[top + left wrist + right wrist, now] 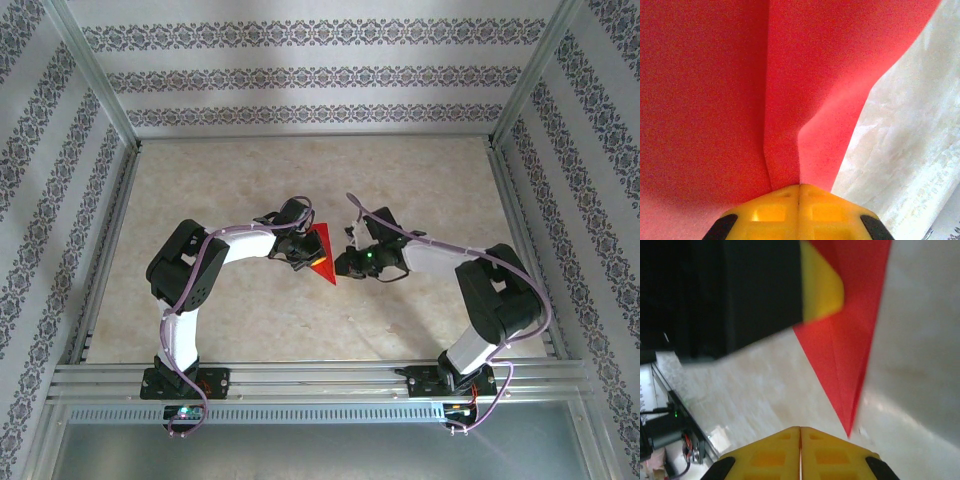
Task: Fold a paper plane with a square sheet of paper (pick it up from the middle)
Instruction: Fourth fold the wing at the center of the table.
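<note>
Your left hand [799, 191] grips the light, easily crumpled paper plane [322, 255] at its fold, upright over the bench [300, 320] between the arms, while your right hand [800, 434], clenched empty, should pinch near the tip.

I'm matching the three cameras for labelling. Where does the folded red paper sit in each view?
Top external: the paper plane is at the middle of the table.
Left wrist: it covers the left and middle, pinched at the picture's bottom.
Right wrist: upper middle, tapering down to a point.
Shared landmark: the left end effector clamping it; its yellow finger is at top centre in right wrist.
</note>
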